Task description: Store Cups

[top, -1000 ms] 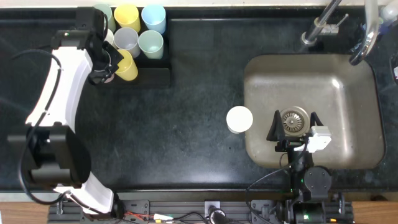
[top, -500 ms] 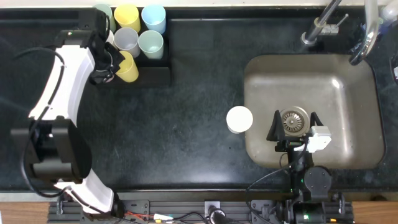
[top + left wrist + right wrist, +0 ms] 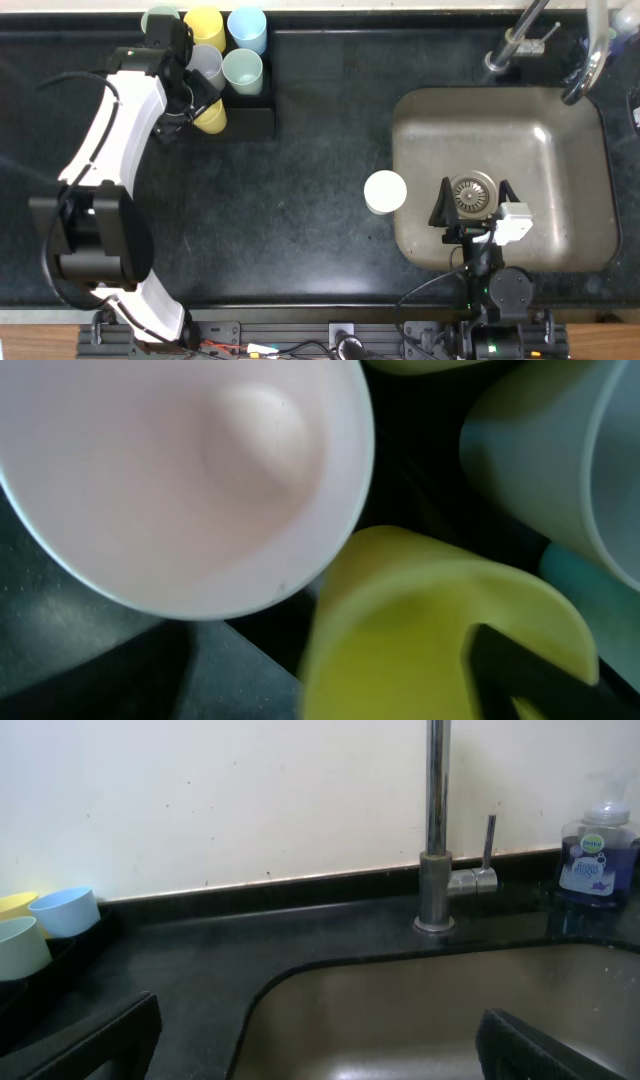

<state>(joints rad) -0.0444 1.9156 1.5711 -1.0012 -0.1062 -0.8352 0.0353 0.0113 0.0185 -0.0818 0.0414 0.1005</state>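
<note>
The left gripper (image 3: 196, 104) is letting go of the wall of a yellow plastic cup (image 3: 212, 118), one finger inside its mouth. It releases the cup at the seven-o'clock corner of the black storage tray (image 3: 252, 124), which sits at eleven o'clock on the dark countertop (image 3: 300, 230). Eight pastel plastic cups (image 3: 242, 70) stand in the tray. This looks like the placing step: the cup is set in the tray's front row, to be let go without knocking its neighbours. A white round cup (image 3: 385, 191) waits at nine o'clock of the steel sink (image 3: 560, 110). The right gripper (image 3: 470, 203), fingers spread, hangs over the basin.
</note>
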